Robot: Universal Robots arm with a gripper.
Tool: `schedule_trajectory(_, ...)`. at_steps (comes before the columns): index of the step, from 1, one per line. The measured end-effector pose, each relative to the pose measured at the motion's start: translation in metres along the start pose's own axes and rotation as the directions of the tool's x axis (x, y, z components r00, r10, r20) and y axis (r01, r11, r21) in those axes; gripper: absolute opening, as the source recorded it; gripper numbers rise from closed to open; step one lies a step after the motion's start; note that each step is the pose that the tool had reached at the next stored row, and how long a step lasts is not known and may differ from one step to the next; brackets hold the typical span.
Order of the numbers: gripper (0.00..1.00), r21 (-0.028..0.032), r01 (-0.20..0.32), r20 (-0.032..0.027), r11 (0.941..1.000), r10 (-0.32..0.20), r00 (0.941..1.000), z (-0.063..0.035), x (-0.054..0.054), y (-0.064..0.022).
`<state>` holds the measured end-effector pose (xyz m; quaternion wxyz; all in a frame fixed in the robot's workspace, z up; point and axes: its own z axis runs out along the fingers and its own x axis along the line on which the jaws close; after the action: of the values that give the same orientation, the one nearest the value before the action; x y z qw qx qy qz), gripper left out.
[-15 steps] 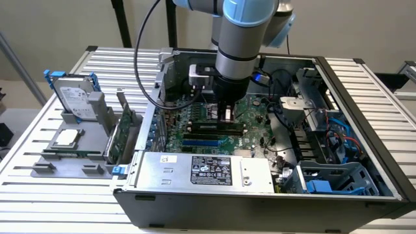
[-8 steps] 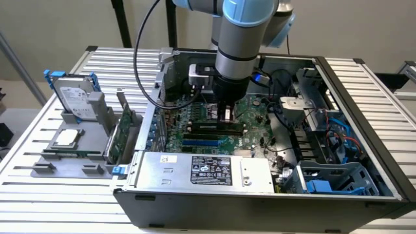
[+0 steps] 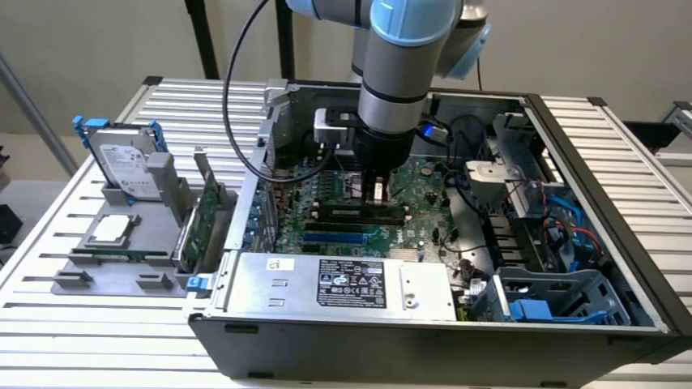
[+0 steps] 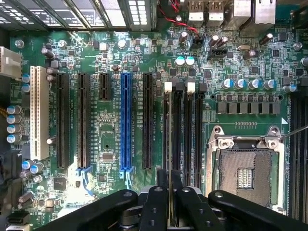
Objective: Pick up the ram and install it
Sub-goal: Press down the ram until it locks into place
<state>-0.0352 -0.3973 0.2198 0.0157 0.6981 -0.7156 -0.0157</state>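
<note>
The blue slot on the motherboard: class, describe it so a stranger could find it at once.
Look inside the open computer case at the green motherboard. Among the row of long parallel expansion slots stands the blue slot, with black slots on either side and a white slot further along. It is the row's one blue slot.

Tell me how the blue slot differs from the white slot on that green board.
The blue slot is longer and narrower; the white slot is shorter and wider. Blue sits between black slots, white at the row's end. Both are empty and parallel.
</note>
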Motion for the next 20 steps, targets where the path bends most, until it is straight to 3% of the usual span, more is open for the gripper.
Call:
schedule_trajectory(3, 0.0, -0.0001, 0.0, -0.001, 1.0, 0.0, 1.0, 0.0002, 0.0, 0.0)
schedule_trajectory(4, 1.0, -0.0001, 0.0, -0.001, 1.0, 0.0, 1.0, 0.0002, 0.0, 0.0)
schedule_trajectory(8, 1.0, 0.0, 0.0, -0.0006, 1.0, 0.0, 1.0, -0.0031, 0.0, 0.0002)
schedule_trajectory(16, 1.0, 0.0, 0.0, -0.0005, 1.0, 0.0, 1.0, -0.0299, 0.0, 0.0014)
schedule_trajectory(17, 0.0, 0.0, 0.0, -0.0004, 1.0, 0.0, 1.0, -0.0305, 0.0, 0.0014)
schedule_trajectory(20, 0.0, 0.0001, 0.0, -0.0001, 1.0, 0.0, 1.0, -0.0304, 0.0, 0.0014)
